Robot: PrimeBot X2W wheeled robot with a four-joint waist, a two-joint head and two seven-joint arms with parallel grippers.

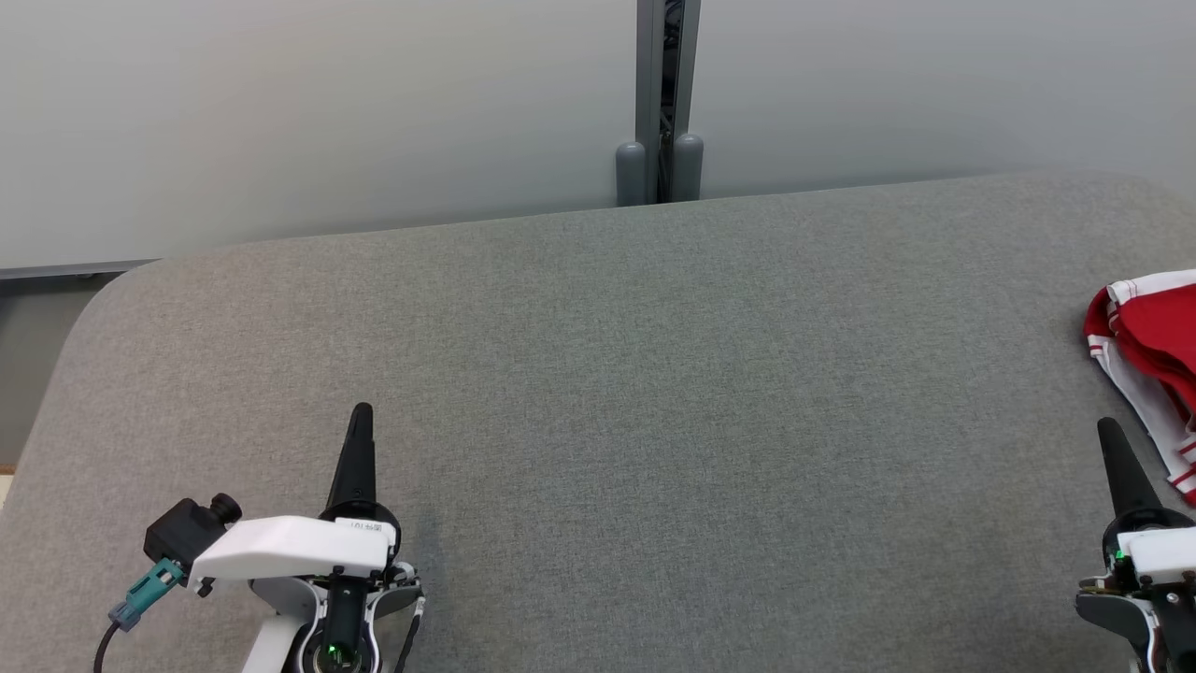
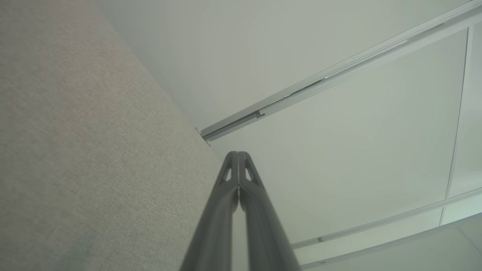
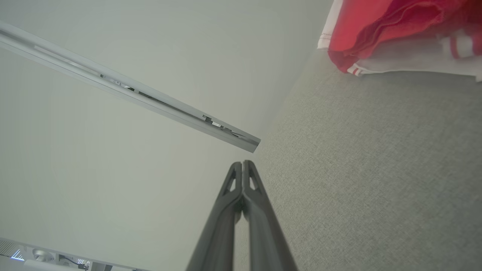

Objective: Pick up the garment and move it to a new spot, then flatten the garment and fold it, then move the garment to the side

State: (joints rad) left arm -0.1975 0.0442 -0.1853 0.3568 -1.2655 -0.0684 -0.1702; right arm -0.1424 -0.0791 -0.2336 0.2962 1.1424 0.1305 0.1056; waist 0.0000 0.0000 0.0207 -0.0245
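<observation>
My left gripper pinched fully closed, nothing held, over grey table. My right gripper also closed, empty. Red-white garment bunched at table's right edge, near right fingertips, apart.

Left gripper: long dark tapered fingers, white wrist housing, black camera block, teal connector on dark cable, green LED. Right gripper: same dark fingers, white shell, green light.
</observation>
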